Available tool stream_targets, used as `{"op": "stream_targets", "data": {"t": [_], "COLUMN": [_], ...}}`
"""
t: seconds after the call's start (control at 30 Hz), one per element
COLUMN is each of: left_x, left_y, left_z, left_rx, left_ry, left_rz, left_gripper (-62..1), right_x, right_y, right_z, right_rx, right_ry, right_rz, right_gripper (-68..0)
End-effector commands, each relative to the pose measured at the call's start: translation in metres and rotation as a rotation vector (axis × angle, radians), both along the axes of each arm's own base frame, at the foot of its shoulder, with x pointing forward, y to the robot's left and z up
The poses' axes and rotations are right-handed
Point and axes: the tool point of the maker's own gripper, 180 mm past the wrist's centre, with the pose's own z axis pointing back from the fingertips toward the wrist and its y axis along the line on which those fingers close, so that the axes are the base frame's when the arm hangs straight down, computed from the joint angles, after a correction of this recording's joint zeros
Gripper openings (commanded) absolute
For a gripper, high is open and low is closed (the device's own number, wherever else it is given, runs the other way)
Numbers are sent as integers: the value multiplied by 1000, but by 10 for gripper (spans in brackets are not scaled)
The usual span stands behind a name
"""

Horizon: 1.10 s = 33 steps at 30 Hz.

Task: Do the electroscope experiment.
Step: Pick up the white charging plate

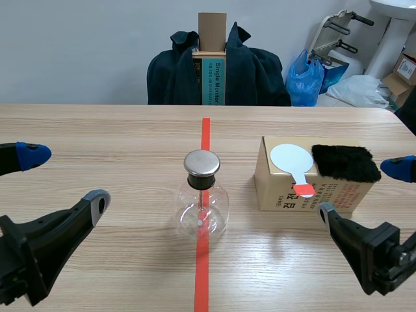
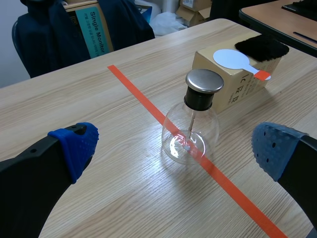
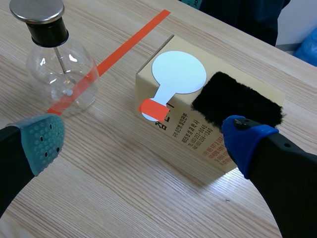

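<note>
"Glass flask (image 1: 205,201) with the metal cap: where is it?"

"Mid-table, on the red tape line (image 1: 203,260). Right of the flask stands a cardboard box (image 1: 276,188), with a white paddle (image 1: 290,159) and a black fur pad (image 1: 346,162) on top."

"The pincers?"

"The left gripper (image 1: 65,179), left of the flask, has its fingers wide apart, holding nothing. The right gripper (image 1: 361,190), right of the flask, likewise."
</note>
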Motion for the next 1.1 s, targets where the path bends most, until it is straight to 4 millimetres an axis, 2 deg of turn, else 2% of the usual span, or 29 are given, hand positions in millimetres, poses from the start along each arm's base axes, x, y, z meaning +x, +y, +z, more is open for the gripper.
{"op": "stream_targets", "data": {"t": [0.0,0.17,0.3,0.4,0.53,0.73,1.07], "left_x": [-1,-1,0,0,0,0,0], "left_y": [-6,-7,-7,-7,-7,-7,-7], "left_z": [9,9,9,9,10,10,10], "left_rx": [-21,-21,-21,-21,-23,-23,-22], "left_ry": [-20,-19,-22,-22,-24,-24,-24], "left_rz": [-16,-16,-16,-16,-16,-16,-16], "left_gripper": [14,14,14,14,14,14,14], "right_x": [5,0,-2,2,7,18,40], "right_y": [2,1,-13,-22,-21,-14,8], "right_z": [8,-6,-24,-27,-27,-36,-68], "right_rx": [-50,-351,-683,-868,-1036,-1207,-1238], "right_ry": [-44,-80,-121,-172,-250,-316,-387], "right_rz": [30,137,205,160,91,4,48], "right_gripper": [4,4,4,4,4,4,4]}}
